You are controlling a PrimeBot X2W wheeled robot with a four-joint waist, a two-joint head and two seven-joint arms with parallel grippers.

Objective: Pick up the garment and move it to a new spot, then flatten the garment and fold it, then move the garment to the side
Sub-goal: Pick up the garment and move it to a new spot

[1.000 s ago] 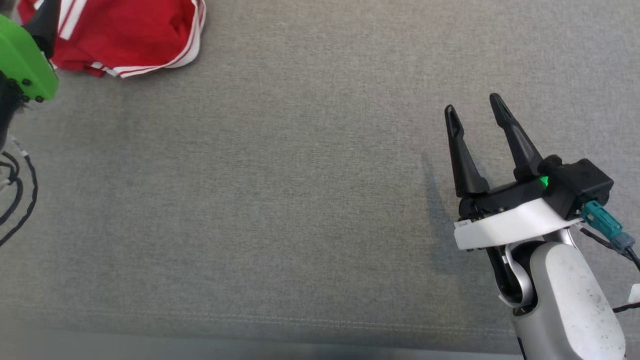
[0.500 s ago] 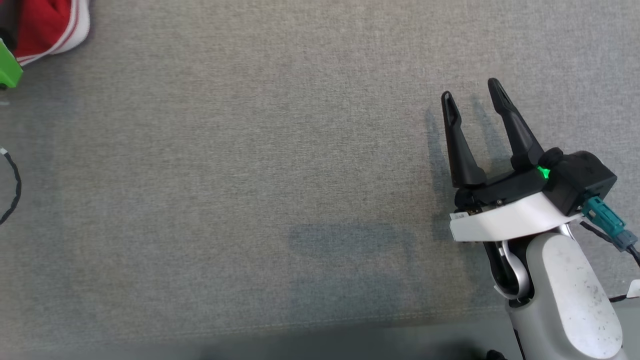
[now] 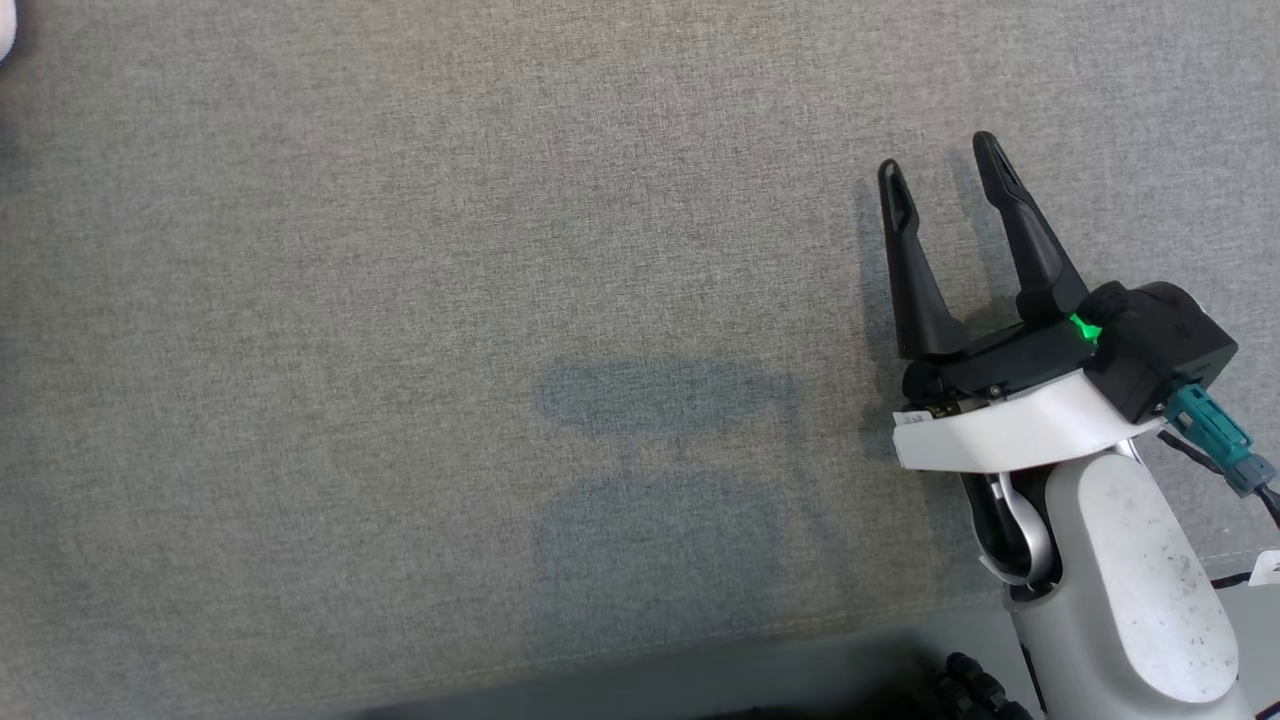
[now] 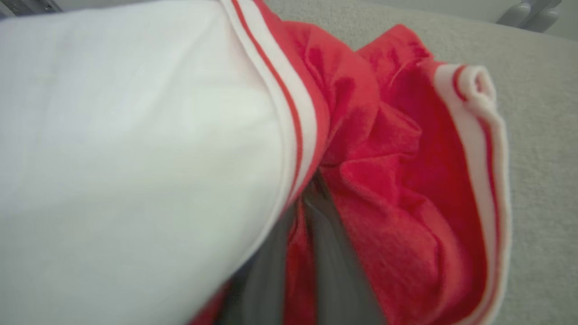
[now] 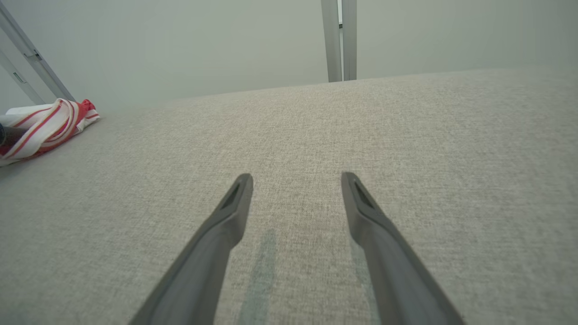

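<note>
The garment (image 4: 388, 180) is red cloth with white stripes and a large white panel, bunched up close in the left wrist view. My left gripper (image 4: 307, 212) is shut on the garment, with red fabric pinched between its two blurred dark fingers (image 4: 266, 280). In the right wrist view the garment (image 5: 43, 124) lies crumpled at the far left of the grey fabric surface (image 5: 316, 135). A sliver of its white edge (image 3: 4, 35) touches the head view's top-left corner. My right gripper (image 3: 940, 170) hovers open over bare grey fabric at the right, far from the garment.
The grey fabric surface (image 3: 450, 300) spreads wide across the head view, with its front edge (image 3: 600, 680) along the bottom. Metal frame posts (image 5: 341, 40) stand behind the surface's far edge, and slanted bars (image 5: 31, 58) rise behind the garment.
The head camera has swung, so the garment and my left arm have slid off the picture's upper left. My left gripper has closed on the cloth. The right gripper stays open but has moved lower.
</note>
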